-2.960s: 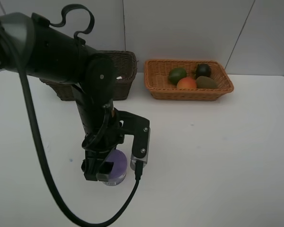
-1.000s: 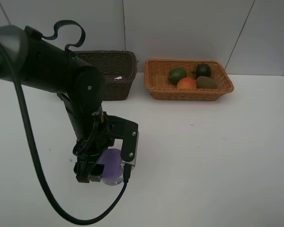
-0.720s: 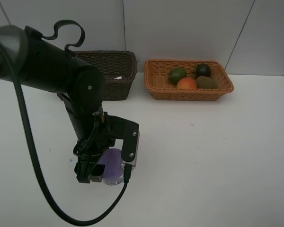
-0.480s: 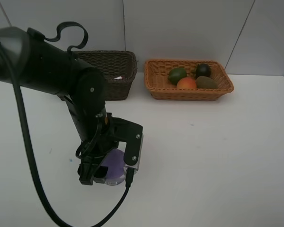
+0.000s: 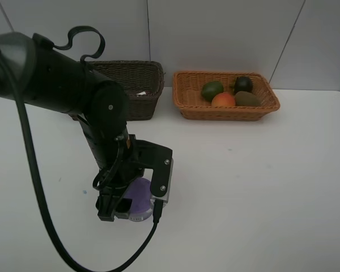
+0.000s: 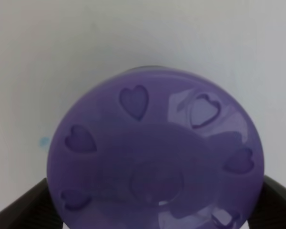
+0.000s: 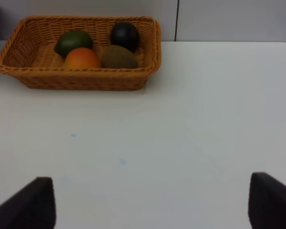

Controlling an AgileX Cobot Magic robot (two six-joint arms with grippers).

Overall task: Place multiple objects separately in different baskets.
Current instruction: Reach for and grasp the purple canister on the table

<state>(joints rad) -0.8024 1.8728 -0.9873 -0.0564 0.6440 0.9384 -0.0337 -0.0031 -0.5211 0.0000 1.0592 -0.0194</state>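
A purple-lidded jar (image 5: 139, 195) stands on the white table at front left. My left gripper (image 5: 134, 205) is lowered over it and open, with one finger on each side of the lid. In the left wrist view the heart-patterned lid (image 6: 155, 157) fills the picture, and a dark fingertip (image 6: 24, 207) shows at each lower corner. I cannot tell whether the fingers touch it. The light orange basket (image 5: 226, 110) at the back holds a lime (image 5: 212, 89), peach (image 5: 223, 100), mangosteen (image 5: 243, 84) and kiwi (image 5: 247, 98). My right gripper (image 7: 150, 195) is open over bare table.
The dark brown basket (image 5: 133, 107) stands at the back left beside the orange basket, with something white (image 5: 141, 92) inside it. The left arm's bulk and cable (image 5: 56, 226) hang over the front left of the table. A wall runs behind both baskets.
The left arm has lowered slightly over the jar. The jar has stayed in place on the table.
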